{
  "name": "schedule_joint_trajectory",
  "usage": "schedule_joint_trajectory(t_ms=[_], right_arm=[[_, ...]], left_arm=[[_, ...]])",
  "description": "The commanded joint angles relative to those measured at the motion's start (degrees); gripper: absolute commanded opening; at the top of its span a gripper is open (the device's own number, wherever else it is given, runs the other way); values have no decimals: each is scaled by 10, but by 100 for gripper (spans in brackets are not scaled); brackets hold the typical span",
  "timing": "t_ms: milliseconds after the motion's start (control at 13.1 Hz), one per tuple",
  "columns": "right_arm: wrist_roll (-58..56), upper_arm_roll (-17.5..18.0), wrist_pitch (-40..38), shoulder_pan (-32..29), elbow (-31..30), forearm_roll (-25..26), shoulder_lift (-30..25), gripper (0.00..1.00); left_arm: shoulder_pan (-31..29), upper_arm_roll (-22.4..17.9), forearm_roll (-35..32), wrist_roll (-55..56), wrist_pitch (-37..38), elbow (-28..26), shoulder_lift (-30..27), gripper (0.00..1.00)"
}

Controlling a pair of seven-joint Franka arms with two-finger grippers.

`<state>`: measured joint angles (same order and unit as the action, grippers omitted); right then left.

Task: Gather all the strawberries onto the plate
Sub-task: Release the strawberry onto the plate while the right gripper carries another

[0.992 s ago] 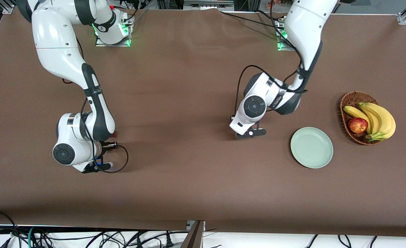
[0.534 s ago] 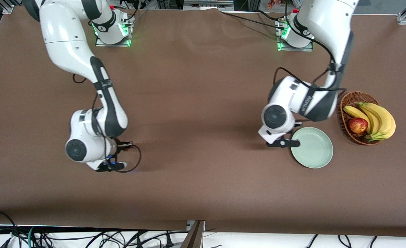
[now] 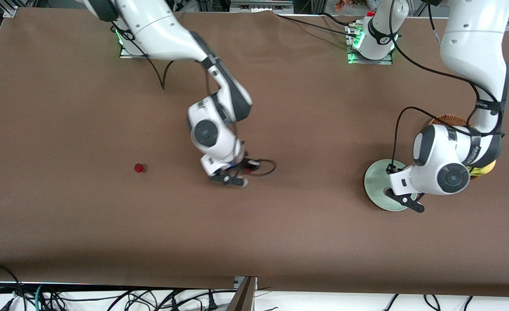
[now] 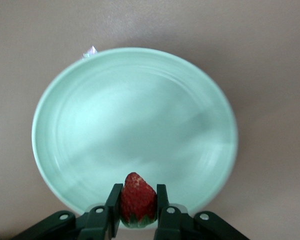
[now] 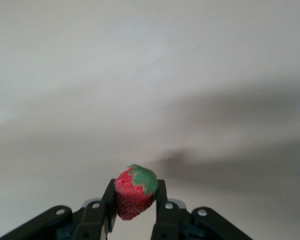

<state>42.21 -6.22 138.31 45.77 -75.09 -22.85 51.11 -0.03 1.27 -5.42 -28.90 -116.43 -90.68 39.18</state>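
Two white Franka arms with dark grey joint bands and round grey caps on the wrist housings stand on bases glowing green. Black cables loop along each arm. The left gripper (image 4: 138, 222) and right gripper (image 5: 135, 220) have black fingers with small silver screws at the linkages.

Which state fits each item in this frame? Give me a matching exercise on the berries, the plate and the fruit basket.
Column one:
1. small red strawberry in the left gripper
2. small red strawberry in the right gripper
3. small red loose strawberry
4. round pale mint-green plate

Column two:
A. lying on the brown table toward the right arm's end
B. held over bare table, far from the plate
C. nothing lying in it in the left wrist view
D. held over the plate's rim

Pairs: 1-D, 2-B, 3-A, 4-C

The brown wicker basket is mostly hidden by the left arm, so I left it out.
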Motion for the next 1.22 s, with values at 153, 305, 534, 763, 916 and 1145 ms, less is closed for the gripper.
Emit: schedule_joint_trajectory(t_ms=[153,305,534,763,916,1145], right_arm=[[117,33,143,56,45,-11,74,3],[132,45,189,61,61,-11,103,4],[123,40,210,67,64,-4,112,99],[117,25,148,49,91,17,95,100],[97,19,-3,3,149,18,80,100],[-52,22,-170,-72,158,17,26,100]], left_arm=[[-13,10,33,-67,-67,-27,20,77],[-13,10,33,-67,-64,-27,19,100],[-13,9,33,-66,-54,-25,6,100],[-2,13,33,-51,20,-20,-54,100],[7,17,33,0,35,-20,-75,100],[7,75,51,153,74,-18,-86,100]])
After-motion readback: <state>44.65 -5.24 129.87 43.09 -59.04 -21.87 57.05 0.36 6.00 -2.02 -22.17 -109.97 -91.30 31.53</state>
